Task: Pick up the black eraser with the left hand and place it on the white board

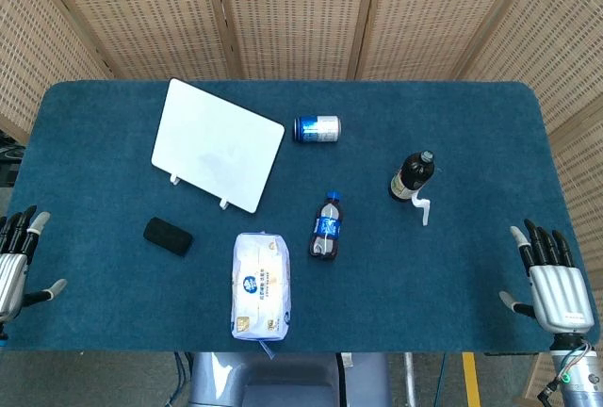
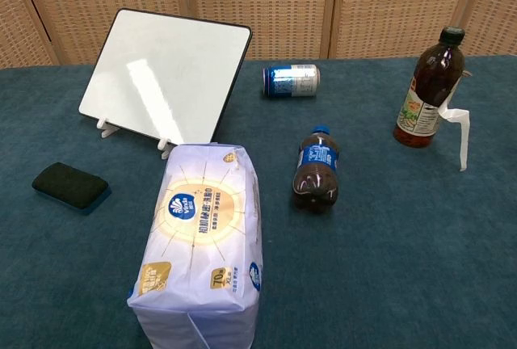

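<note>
The black eraser [image 1: 168,236] [image 2: 71,187] lies flat on the blue tablecloth, left of centre, just below the white board [image 1: 217,143] [image 2: 166,74]. The board lies tilted on small white feet at the back left. My left hand [image 1: 16,256] hovers over the table's left edge, fingers spread, holding nothing, well to the left of the eraser. My right hand [image 1: 549,275] hovers over the front right corner, fingers apart and empty. Neither hand shows in the chest view.
A white tissue pack [image 1: 260,284] [image 2: 202,240] lies right of the eraser. A small cola bottle [image 1: 325,226] [image 2: 317,170] lies on its side at centre. A blue can [image 1: 317,129] [image 2: 291,80] lies behind it. A dark bottle [image 1: 412,177] [image 2: 428,86] stands at right.
</note>
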`<act>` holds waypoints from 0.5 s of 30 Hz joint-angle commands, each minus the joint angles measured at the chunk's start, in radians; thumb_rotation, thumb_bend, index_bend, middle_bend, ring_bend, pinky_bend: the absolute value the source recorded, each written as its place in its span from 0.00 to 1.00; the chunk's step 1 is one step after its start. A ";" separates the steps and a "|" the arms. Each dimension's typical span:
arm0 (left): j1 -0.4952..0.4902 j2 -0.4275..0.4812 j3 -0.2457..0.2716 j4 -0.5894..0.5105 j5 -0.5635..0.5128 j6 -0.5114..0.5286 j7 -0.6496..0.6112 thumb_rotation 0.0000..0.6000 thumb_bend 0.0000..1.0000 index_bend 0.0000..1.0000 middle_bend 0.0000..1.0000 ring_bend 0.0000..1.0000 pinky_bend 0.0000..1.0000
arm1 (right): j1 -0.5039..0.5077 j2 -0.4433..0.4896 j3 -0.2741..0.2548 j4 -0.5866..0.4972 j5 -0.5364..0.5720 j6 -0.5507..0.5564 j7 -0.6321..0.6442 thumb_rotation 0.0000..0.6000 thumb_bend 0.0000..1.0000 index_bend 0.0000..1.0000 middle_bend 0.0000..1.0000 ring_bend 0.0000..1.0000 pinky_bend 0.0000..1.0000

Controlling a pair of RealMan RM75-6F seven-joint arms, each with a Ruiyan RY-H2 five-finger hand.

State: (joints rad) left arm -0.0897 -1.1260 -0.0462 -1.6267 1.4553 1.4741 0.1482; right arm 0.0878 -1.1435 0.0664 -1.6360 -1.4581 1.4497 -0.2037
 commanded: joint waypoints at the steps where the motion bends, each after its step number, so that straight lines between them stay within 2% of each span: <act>1: -0.002 -0.001 0.001 -0.001 -0.003 -0.005 0.003 1.00 0.00 0.00 0.00 0.00 0.00 | 0.000 -0.001 0.002 0.002 0.001 0.001 0.001 1.00 0.00 0.00 0.00 0.00 0.00; 15: -0.003 -0.004 0.004 -0.004 0.004 -0.004 0.009 1.00 0.00 0.00 0.00 0.00 0.00 | 0.000 0.000 -0.002 0.004 -0.010 0.006 0.012 1.00 0.00 0.00 0.00 0.00 0.00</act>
State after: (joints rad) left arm -0.0925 -1.1296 -0.0426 -1.6309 1.4597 1.4699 0.1575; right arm 0.0878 -1.1430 0.0645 -1.6322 -1.4684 1.4560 -0.1918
